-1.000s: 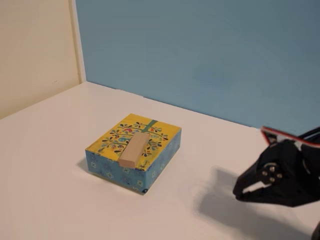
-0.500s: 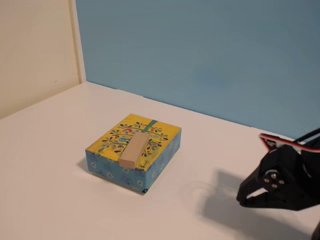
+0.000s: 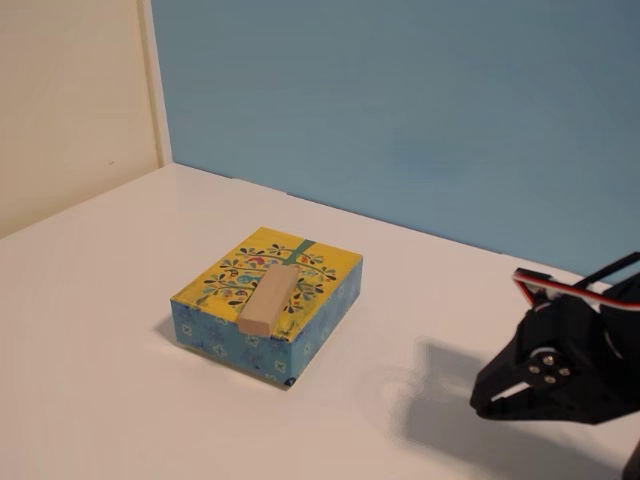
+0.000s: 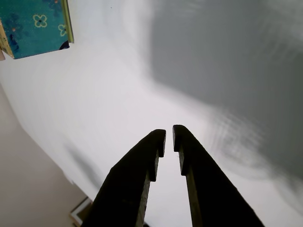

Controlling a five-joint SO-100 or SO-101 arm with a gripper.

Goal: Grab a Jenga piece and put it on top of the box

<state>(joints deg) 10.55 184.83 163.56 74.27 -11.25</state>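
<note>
The Jenga piece [image 3: 267,298], a plain tan wooden block, lies lengthwise on the yellow flowered lid of the box [image 3: 310,262], which stands in the middle of the white table. Well to the right of the box and low over the table, my black gripper [image 3: 479,397] holds nothing. In the wrist view the gripper [image 4: 169,137] has its two fingers almost together, only a thin slit between the tips, so it is shut. A blue patterned corner of the box [image 4: 33,23] shows at the top left of that view; the block is out of its sight.
The white table [image 3: 120,380] meets a cream wall on the left and a blue wall [image 3: 400,100] behind. My arm's red and black wires [image 3: 560,288] loop above the gripper at the right edge.
My gripper has drifted slightly right and down toward the table. The box and the block on it have not moved.
</note>
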